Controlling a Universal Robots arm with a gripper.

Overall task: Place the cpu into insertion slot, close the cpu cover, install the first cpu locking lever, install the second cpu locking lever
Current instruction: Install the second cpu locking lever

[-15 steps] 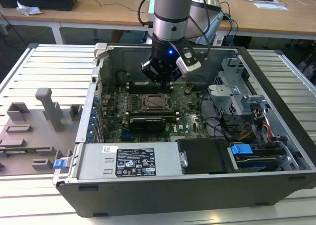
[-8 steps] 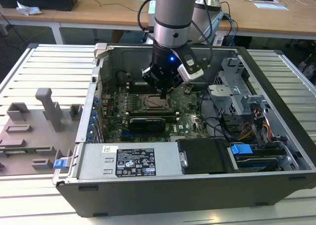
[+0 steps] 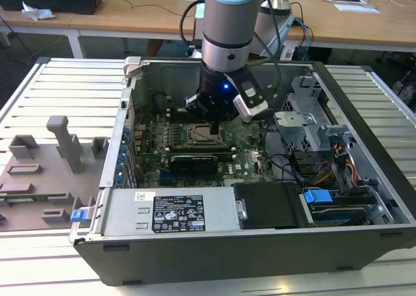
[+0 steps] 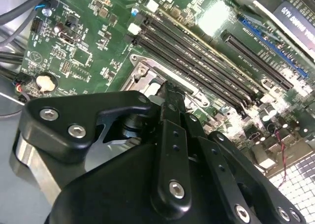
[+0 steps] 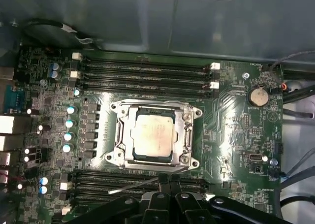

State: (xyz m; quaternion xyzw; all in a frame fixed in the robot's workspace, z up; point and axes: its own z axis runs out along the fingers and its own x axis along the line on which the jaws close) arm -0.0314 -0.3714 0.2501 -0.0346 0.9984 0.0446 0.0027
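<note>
— Where do we find the cpu (image 5: 153,134)?
— We see it in the insertion slot (image 5: 119,144), the cpu cover (image 5: 187,130) down around it; memory slots (image 5: 147,71) run along two opposite sides.
— And the pincer (image 3: 213,125)?
— We see it just above the socket, inside the computer case (image 3: 260,244) on the tabletop (image 3: 52,81).

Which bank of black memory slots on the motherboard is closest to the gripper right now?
In the first wrist view, the memory slots right by the gripper; the other memory slots lie beyond the cpu.
</note>
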